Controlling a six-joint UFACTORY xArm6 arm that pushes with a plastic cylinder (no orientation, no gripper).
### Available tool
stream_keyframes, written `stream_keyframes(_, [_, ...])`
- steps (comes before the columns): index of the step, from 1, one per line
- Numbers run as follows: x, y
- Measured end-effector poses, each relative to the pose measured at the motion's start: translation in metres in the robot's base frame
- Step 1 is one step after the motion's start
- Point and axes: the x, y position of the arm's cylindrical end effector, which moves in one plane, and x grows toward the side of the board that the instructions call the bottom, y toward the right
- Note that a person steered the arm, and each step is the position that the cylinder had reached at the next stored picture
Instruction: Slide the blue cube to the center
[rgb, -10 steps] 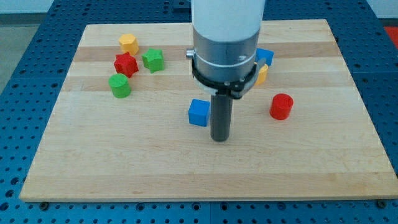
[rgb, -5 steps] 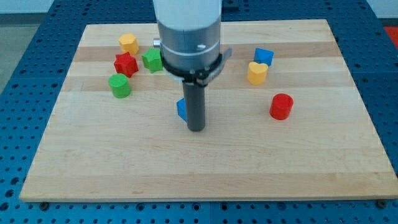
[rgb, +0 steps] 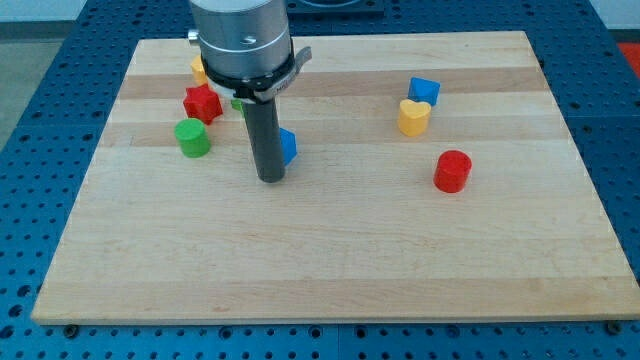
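Note:
The blue cube (rgb: 288, 146) lies left of the board's middle, mostly hidden behind my rod; only its right side shows. My tip (rgb: 271, 179) rests on the board just left of and below the cube, touching or nearly touching it. A second blue block (rgb: 424, 91) lies at the upper right.
A green cylinder (rgb: 192, 138), a red star-shaped block (rgb: 201, 102) and a yellow block (rgb: 198, 70), partly hidden by the arm, lie at the upper left. A yellow heart-shaped block (rgb: 412, 118) and a red cylinder (rgb: 452, 171) lie at the right. The wooden board (rgb: 330, 270) sits on a blue perforated table.
My rod has swept left and up the view across the board. The blue cube has moved left and up with it, and now shows on the rod's right side.

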Motion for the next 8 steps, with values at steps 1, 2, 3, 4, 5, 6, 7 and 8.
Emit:
stream_keyframes(1, [-0.023,0.005])
stream_keyframes(2, [-0.045,0.012])
stream_keyframes(3, [-0.050,0.014])
stream_keyframes(4, [-0.049,0.019])
stream_keyframes(5, [-0.048,0.065])
stream_keyframes(6, [-0.067,0.084])
stream_keyframes(7, [-0.107,0.081])
stream_keyframes(8, [-0.135,0.080])
